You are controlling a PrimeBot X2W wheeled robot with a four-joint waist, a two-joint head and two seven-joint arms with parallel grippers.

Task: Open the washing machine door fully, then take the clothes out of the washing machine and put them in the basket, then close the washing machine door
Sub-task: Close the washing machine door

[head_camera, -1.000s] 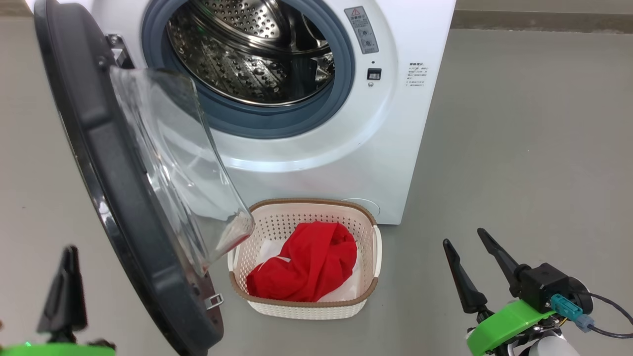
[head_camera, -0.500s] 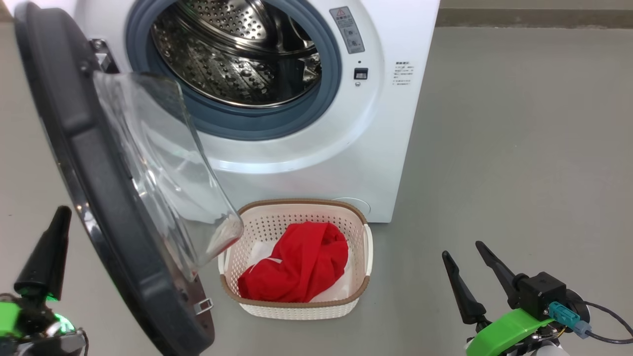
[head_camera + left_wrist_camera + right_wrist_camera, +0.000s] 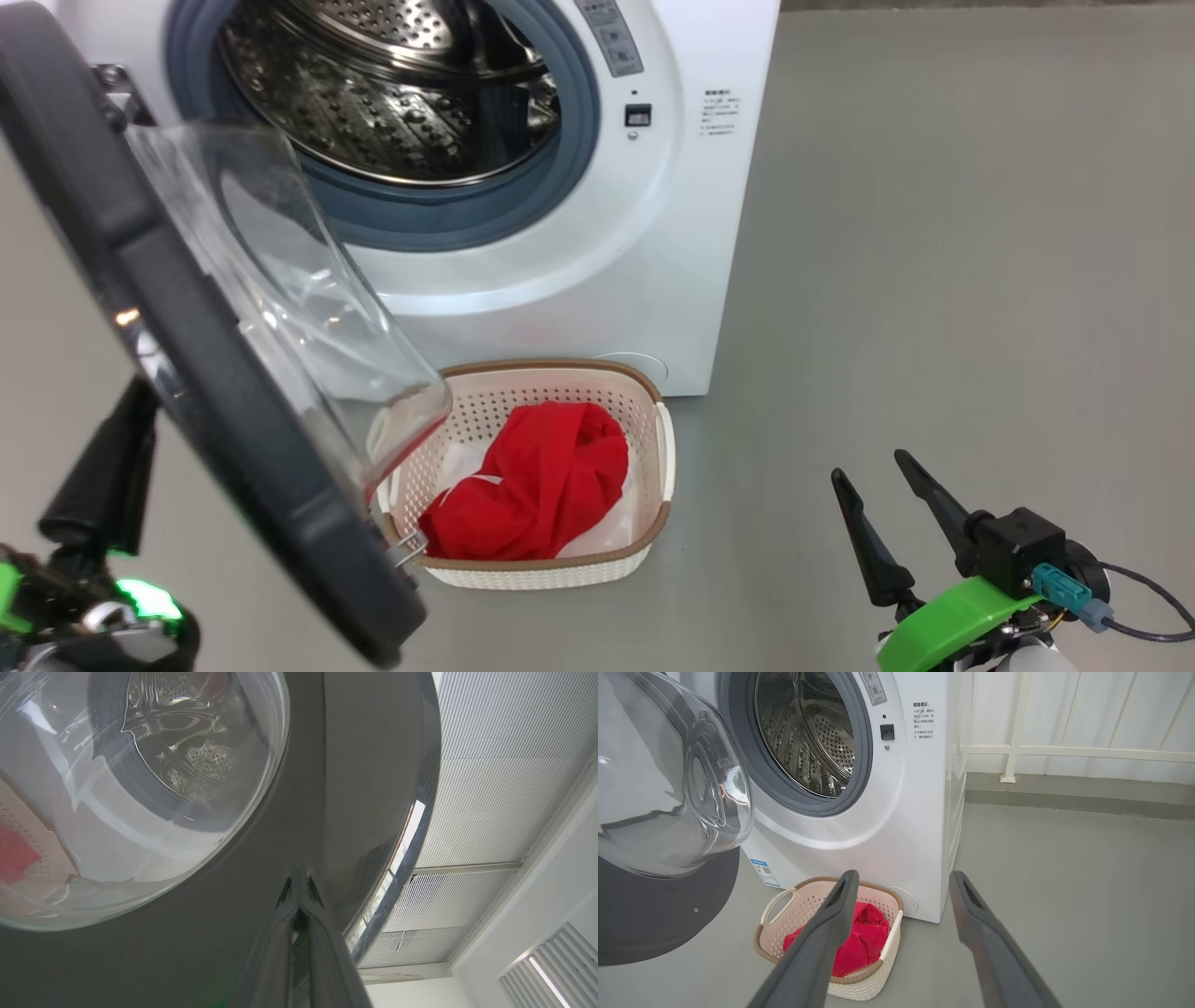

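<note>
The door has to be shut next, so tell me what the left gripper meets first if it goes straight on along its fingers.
The washing machine door: the shut left gripper points at its glossy black rim. The tips seem at or nearly on it; contact is unclear.

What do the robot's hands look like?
The left gripper and right gripper each have two long, pointy black fingers. The right one sits on a bright green bracket with a teal plug and a thin black cable. A green light glows by the left one.
</note>
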